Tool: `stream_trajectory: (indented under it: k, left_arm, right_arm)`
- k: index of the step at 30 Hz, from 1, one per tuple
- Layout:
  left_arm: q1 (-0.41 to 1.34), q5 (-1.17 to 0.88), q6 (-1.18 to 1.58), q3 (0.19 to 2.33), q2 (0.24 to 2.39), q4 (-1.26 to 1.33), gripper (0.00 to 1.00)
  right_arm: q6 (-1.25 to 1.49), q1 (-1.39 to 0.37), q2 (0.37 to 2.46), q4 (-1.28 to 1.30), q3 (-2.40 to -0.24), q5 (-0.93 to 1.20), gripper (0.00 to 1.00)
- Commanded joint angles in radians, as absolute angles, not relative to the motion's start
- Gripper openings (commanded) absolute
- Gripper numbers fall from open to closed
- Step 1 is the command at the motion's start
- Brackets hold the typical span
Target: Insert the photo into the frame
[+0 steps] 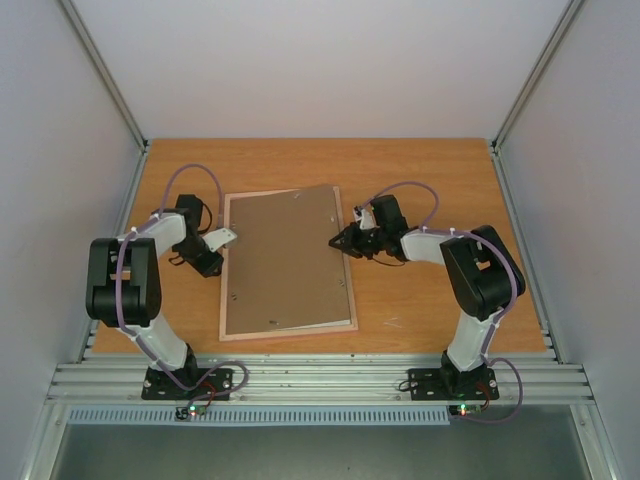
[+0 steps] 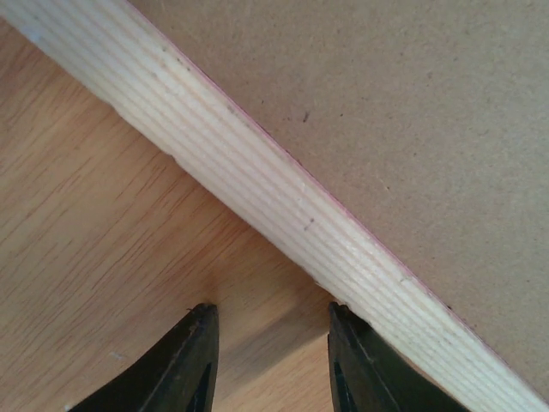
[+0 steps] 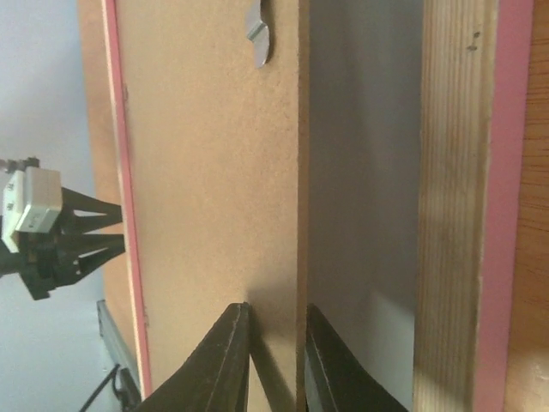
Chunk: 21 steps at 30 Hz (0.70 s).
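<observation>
**Frame face down between the two grippers, backing board just let go at one edge**

The frame (image 1: pixel 290 331) lies flat on the wooden table (image 1: pixel 420 180), its pink-edged border (image 3: pixel 455 215) just beyond the right gripper (image 3: pixel 276 313). Inside it sits the brown backing board (image 1: pixel 285 255), skewed, with a metal tab (image 3: pixel 257 39) further along from the fingers. The right gripper's fingers are nearly together, opening around the board's raised edge. Under that edge, inside the frame, shows a pale sheet (image 3: pixel 364 172). Whether it is the photo's back cannot be told.

The left gripper (image 2: pixel 270 313) is at the opposite border, low over the table. Its fingers are spread and hold nothing, and one fingertip is right against the frame's wood (image 2: pixel 283 206). Both arms reach inward, elbows bent.
</observation>
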State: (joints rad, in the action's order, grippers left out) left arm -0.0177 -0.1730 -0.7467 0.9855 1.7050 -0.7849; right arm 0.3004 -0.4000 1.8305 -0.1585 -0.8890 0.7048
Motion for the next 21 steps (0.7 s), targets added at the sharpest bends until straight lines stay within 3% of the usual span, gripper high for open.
stream_trajectory:
  k: [1, 4, 7, 10, 21]
  left_arm:
    - [-0.005, -0.246, -0.728, 1.003, 1.712, -0.771, 0.37]
    - [-0.005, -0.240, -0.733, 0.994, 1.702, -0.764, 0.37]
    - [-0.005, -0.241, -0.732, 0.984, 1.696, -0.756, 0.37]
    - [-0.005, -0.242, -0.724, 0.977, 1.687, -0.748, 0.38]
    - [-0.012, -0.222, -0.676, 1.007, 1.684, -0.728, 0.45]
  right_arm:
    - [0.155, -0.459, 1.804, 0.056, -0.950, 0.639, 0.20]
    - [0.118, -0.459, 1.798, 0.144, -0.988, 0.600, 0.23]
    - [0.100, -0.460, 1.786, 0.199, -1.007, 0.568, 0.36]
    - [0.080, -0.465, 1.772, 0.228, -1.010, 0.549, 0.40]
    - [-0.024, -0.479, 1.700, 0.367, -1.042, 0.404, 0.74]
